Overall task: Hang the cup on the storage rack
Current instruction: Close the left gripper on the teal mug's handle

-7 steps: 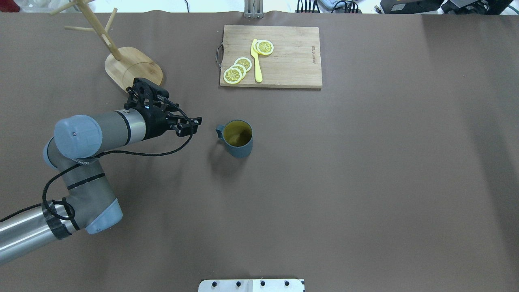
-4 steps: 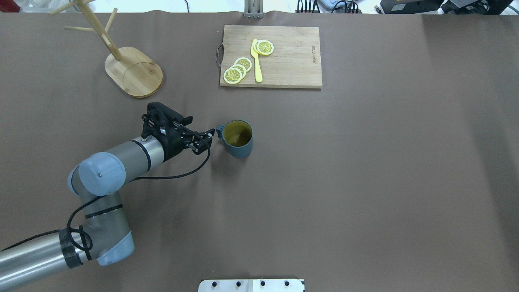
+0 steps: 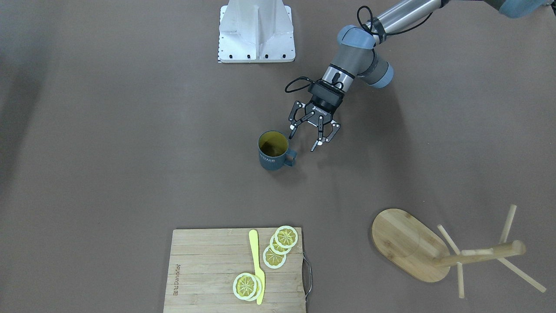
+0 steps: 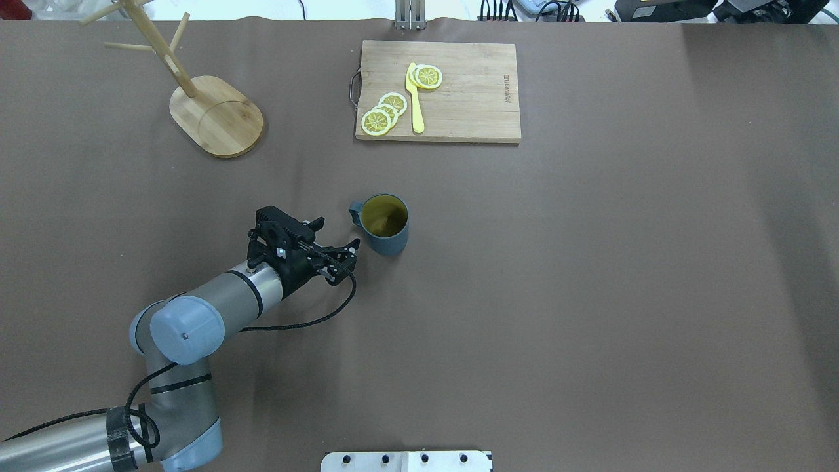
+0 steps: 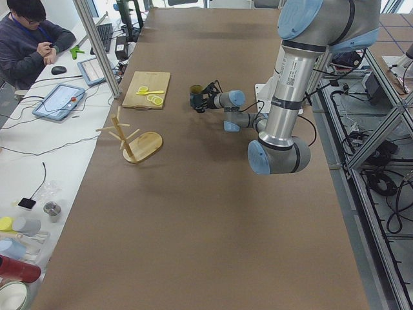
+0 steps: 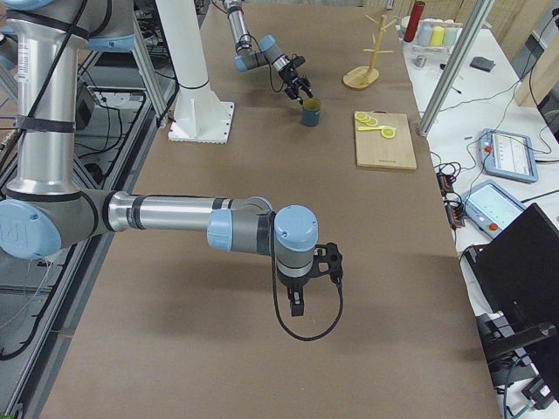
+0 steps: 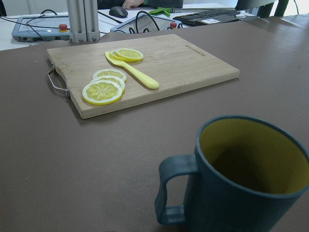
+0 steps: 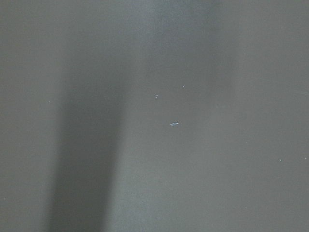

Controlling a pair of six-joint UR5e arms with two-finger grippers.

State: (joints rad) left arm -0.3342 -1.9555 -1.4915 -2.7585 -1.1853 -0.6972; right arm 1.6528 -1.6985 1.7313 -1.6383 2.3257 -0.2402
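Jaws spread on the left gripper [image 3: 302,141], just beside the handle of the cup [image 3: 273,152]; only the front view shows its lettering. Well apart, the rack [image 3: 410,243] stands by the table [image 3: 130,130] edge. Whether the right gripper [image 6: 297,305] is spread, I cannot tell.

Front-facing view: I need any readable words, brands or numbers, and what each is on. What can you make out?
"HOME": white letters on the side of the cup.
Engraved brand mark along one edge of the cutting board: too small to read.
White print on the body of the left gripper: "ROBOTIQ".
No other text shows in this view.
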